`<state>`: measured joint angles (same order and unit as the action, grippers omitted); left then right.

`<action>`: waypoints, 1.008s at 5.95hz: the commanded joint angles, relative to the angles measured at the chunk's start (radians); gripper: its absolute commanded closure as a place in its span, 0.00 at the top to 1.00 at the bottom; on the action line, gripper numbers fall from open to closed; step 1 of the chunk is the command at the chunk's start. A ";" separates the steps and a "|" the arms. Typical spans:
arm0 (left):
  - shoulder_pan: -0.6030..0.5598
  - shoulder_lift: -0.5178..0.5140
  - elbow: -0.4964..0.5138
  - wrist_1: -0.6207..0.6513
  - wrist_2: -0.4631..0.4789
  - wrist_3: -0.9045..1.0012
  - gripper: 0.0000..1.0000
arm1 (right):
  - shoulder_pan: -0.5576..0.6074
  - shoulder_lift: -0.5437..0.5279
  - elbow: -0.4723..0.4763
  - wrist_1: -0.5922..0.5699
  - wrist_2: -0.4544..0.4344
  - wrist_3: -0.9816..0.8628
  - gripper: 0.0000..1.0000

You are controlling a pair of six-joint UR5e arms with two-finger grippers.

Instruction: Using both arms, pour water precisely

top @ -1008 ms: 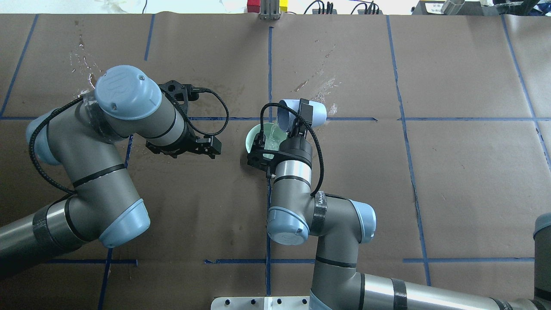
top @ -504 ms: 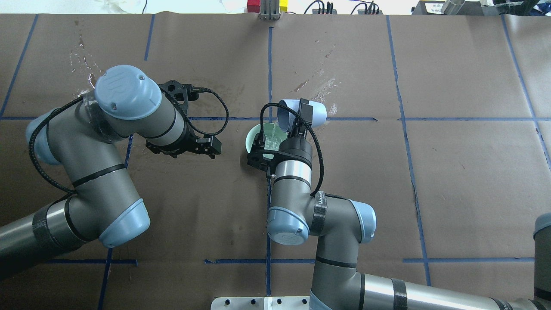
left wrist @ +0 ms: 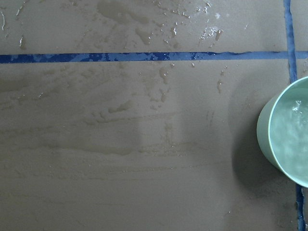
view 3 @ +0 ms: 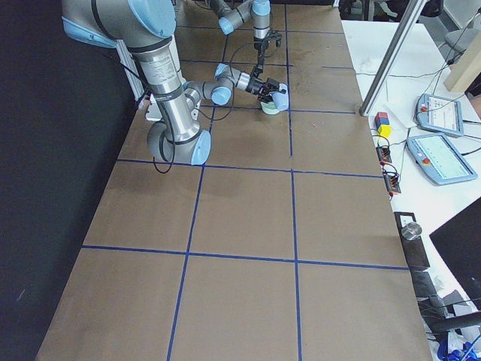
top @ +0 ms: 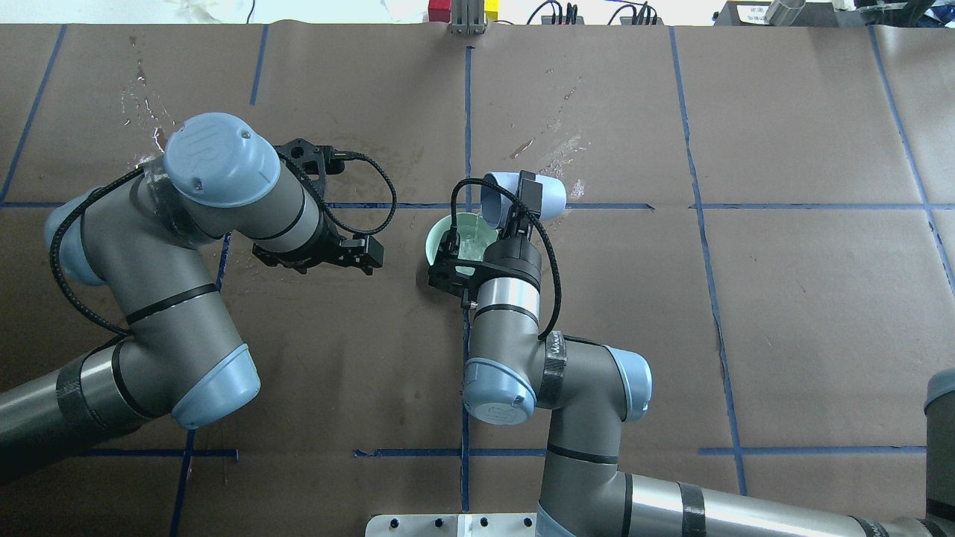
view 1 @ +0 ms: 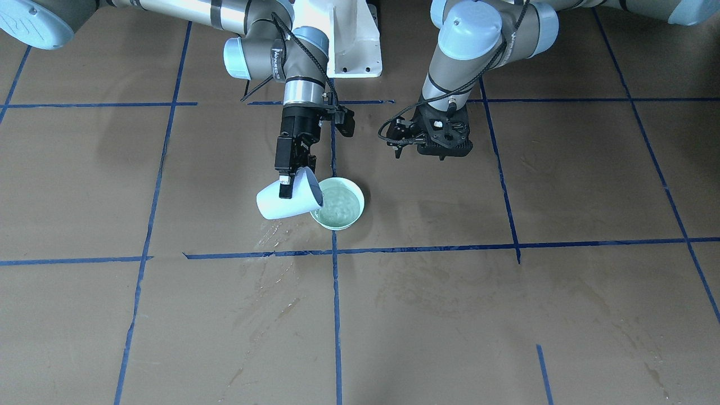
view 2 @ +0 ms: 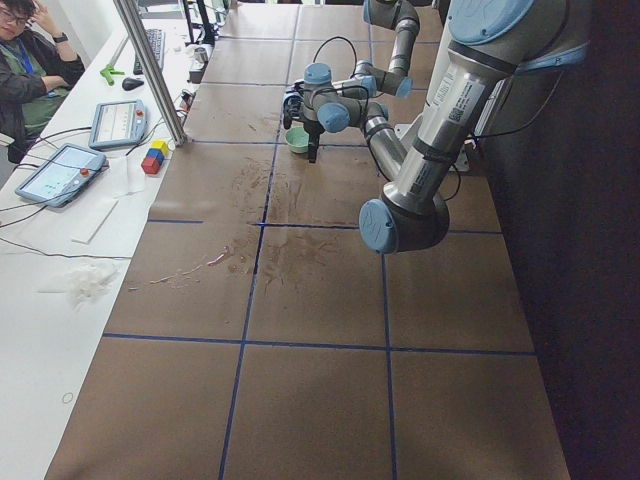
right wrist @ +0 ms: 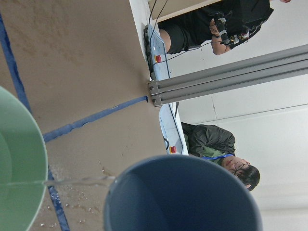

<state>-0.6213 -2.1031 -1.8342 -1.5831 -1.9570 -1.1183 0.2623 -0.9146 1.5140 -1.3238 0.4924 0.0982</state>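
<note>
we see a thin stream of water (right wrist: pixel 82 181) running from the tipped blue cup (right wrist: pixel 183 199) sideways into the green bowl (right wrist: pixel 19 159) beside it.

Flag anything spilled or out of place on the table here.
Yes: splashes wet the brown paper beside the cup and bowl, with more wet streaks farther out; the water stream itself lands in the bowl.

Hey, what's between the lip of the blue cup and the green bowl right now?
A thin stream of water bridges the gap from the blue cup to the green bowl. The right wrist view shows it.
</note>
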 commanded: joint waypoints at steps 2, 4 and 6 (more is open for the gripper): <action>0.000 0.000 0.000 0.000 0.000 0.000 1.00 | 0.000 0.000 0.000 0.002 0.000 0.000 0.00; 0.002 0.000 0.000 0.000 0.000 -0.002 1.00 | 0.000 0.002 0.003 0.008 0.002 0.006 0.00; 0.002 0.000 0.000 0.000 0.001 -0.002 1.00 | 0.000 0.002 0.018 0.017 0.008 0.061 0.00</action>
<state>-0.6206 -2.1031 -1.8346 -1.5831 -1.9569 -1.1197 0.2616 -0.9128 1.5253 -1.3100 0.4972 0.1282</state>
